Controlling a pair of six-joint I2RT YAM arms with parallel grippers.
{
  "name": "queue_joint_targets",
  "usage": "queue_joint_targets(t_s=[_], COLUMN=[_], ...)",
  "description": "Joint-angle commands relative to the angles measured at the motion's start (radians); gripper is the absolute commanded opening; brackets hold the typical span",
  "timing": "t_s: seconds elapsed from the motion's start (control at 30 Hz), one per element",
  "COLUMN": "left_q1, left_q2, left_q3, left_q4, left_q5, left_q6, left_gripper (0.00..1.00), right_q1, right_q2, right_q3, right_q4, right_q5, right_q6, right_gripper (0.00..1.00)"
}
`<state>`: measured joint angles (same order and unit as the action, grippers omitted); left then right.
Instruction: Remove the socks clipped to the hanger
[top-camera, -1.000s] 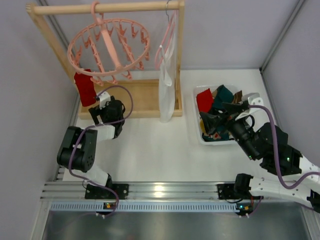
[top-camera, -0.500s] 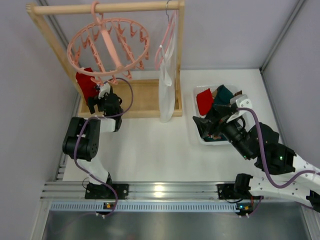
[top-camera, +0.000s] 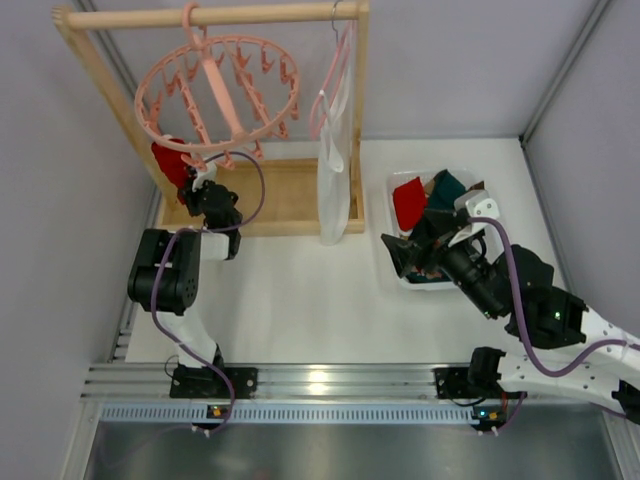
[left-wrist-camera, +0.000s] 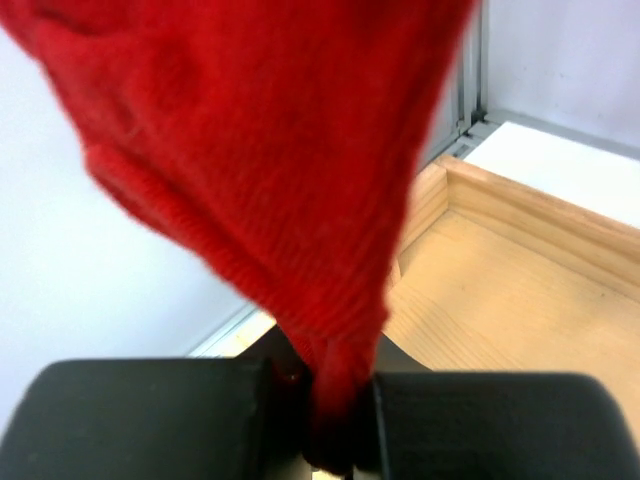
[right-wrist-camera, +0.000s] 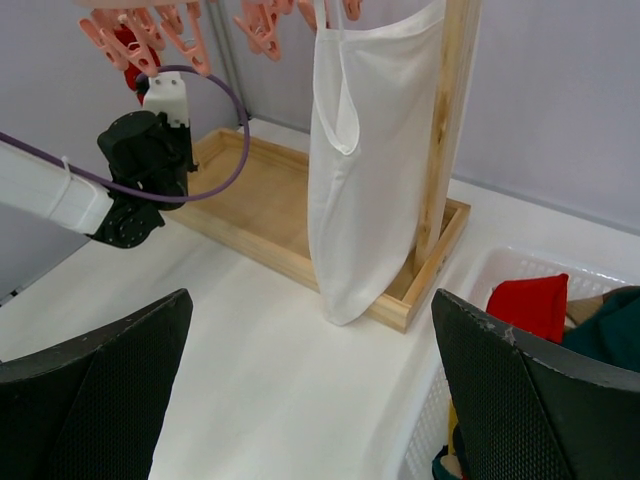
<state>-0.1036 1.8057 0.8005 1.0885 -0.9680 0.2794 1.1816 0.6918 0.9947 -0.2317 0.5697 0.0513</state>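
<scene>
left claw clamped on a red sock below the ring

top external: the round salmon plastic hanger (top-camera: 218, 95), spoked and fringed with small pegs, hangs from the wooden frame (top-camera: 290, 205). a red sock (top-camera: 168, 158) dangles at its left rim, with the left gripper (top-camera: 197, 183) at the sock's lower end. the right gripper (top-camera: 408, 250) hovers over the near-left edge of the white bin (top-camera: 390, 200), which holds loose socks (top-camera: 440, 190).

left wrist: soft ribbed knit tapers down between the black fingers (left-wrist-camera: 150, 415), which are pressed together on it.

right wrist: the mesh-textured pads (right-wrist-camera: 100, 400) stand wide apart, holding nothing. a thin white cloth (right-wrist-camera: 365, 150) hangs beside the post.

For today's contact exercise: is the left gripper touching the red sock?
Touching. The left wrist view shows the red sock pinched between the left gripper fingers.
</scene>
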Motion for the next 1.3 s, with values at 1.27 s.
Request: queue_joint_targets(t_s=[1.27], left_q1=[-0.847], left_q2=[-0.198], left_q3=[-0.144], left_q4=[0.128], left_q5=[-0.399], left_q6=[0.029], left_gripper=[0.0], right_q1=[0.0], right_q2=[0.395], right_q3=[0.465], right_q4=[-0.083], right_q5=[-0.254], right_q6=[0.013], right_gripper=[0.99])
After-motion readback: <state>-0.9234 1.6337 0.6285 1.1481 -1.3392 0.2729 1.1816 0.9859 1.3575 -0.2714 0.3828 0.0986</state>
